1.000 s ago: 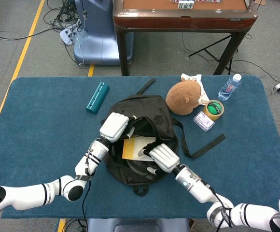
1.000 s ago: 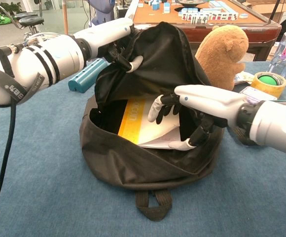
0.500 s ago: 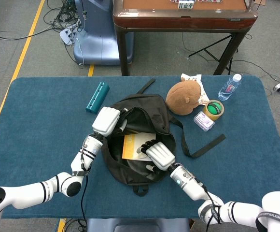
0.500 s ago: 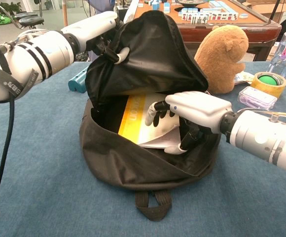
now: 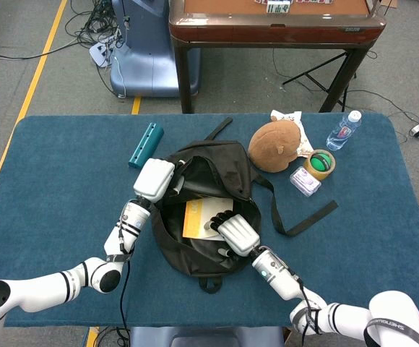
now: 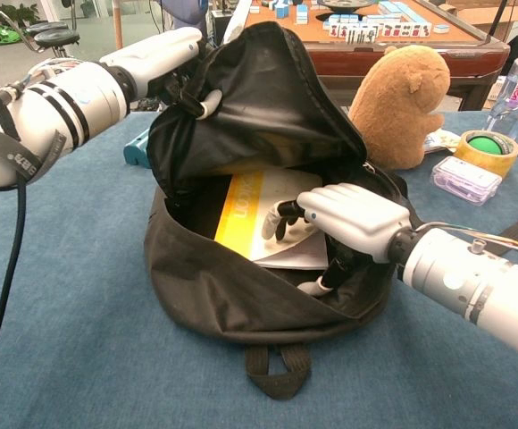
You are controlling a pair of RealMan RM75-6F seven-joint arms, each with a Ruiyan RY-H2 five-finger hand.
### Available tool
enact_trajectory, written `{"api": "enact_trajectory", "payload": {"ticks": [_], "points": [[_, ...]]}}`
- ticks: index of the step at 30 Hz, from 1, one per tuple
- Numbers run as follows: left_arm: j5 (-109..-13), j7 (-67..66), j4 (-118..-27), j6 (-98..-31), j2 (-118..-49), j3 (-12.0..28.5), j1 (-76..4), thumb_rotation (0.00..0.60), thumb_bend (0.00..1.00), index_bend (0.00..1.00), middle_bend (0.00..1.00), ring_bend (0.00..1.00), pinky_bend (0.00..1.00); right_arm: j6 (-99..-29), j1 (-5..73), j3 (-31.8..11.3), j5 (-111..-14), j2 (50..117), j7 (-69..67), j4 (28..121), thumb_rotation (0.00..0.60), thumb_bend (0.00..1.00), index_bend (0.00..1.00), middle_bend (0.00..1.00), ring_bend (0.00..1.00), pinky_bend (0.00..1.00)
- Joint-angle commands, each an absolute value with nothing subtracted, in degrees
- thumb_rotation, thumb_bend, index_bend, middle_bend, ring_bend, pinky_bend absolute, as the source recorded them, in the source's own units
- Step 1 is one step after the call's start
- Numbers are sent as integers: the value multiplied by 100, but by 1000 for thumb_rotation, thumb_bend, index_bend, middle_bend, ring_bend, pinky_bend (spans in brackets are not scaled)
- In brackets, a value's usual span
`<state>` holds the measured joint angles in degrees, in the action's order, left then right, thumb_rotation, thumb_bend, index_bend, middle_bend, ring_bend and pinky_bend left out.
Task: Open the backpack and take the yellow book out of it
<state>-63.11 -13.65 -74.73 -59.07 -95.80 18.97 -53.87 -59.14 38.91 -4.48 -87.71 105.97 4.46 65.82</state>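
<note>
We see the right hand (image 6: 348, 219) reaching into the open mouth of the black backpack (image 6: 241, 295), fingers curled down onto the white cover area of the yellow book (image 6: 241, 214); the thumb drops below the book's near edge, so the hand appears to pinch it (the contact under the book is hidden by the bag rim). The book lies tilted inside the main compartment, yellow spine side toward the left. The left hand (image 5: 154, 180) grips the upper flap of the backpack and holds it raised, keeping the opening wide. The backpack rests on the blue table (image 5: 65, 210). Beside it we note a teal bar (image 5: 146, 145), a brown plush toy (image 5: 274, 144), a tape roll (image 5: 320, 164), a small clear box (image 5: 305, 181) and a water bottle (image 5: 344, 130).
</note>
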Motion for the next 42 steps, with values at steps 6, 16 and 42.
{"api": "enact_trajectory", "payload": {"ticks": [6, 16, 42], "points": [[-6215, -1502, -7355, -5898, -9629, 1903, -5394, 600, 567, 623, 695, 619, 537, -6270, 3914, -357, -9050, 11047, 108, 5756, 600, 35, 312, 352, 256, 270], [-6028, -1630, -7181, -5855, -9656, 1946, -5389, 600, 568, 619, 695, 617, 536, -6725, 3976, -319, -9318, 11508, -187, 4722, 600, 108, 322, 401, 282, 290], [-5850, -1625, -7168, -5740, -9506, 1968, -5317, 600, 567, 611, 695, 613, 536, -7537, 4186, -339, -9539, 11861, -914, 3569, 600, 586, 752, 651, 588, 625]]}}
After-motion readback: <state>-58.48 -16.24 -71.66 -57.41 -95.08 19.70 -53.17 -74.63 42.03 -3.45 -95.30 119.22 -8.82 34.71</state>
